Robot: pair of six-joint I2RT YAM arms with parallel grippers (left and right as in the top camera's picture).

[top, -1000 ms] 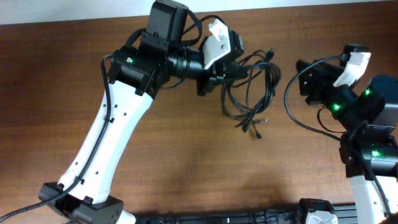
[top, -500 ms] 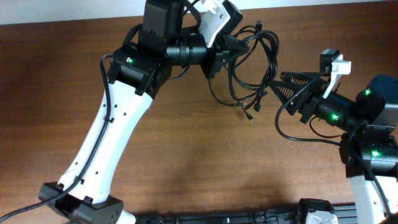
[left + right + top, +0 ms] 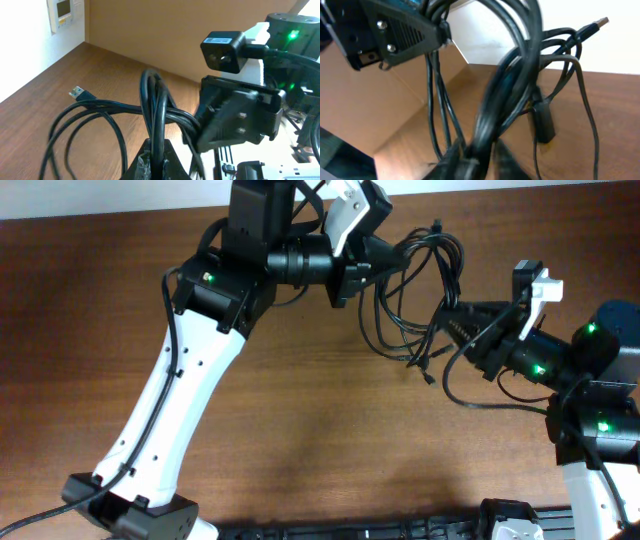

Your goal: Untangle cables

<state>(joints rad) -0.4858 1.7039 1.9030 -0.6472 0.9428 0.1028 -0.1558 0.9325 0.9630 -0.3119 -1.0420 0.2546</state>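
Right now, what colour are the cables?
The cables are black; left wrist view shows it best.

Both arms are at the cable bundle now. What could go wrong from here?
1. The left gripper pinches several strands of the cables at once, so pulling away may tighten the loops rather than free one.
2. The right gripper sits among the loops and its view is blurred; it may close on more than one strand.
3. The loose USB plug could snag on a loop.
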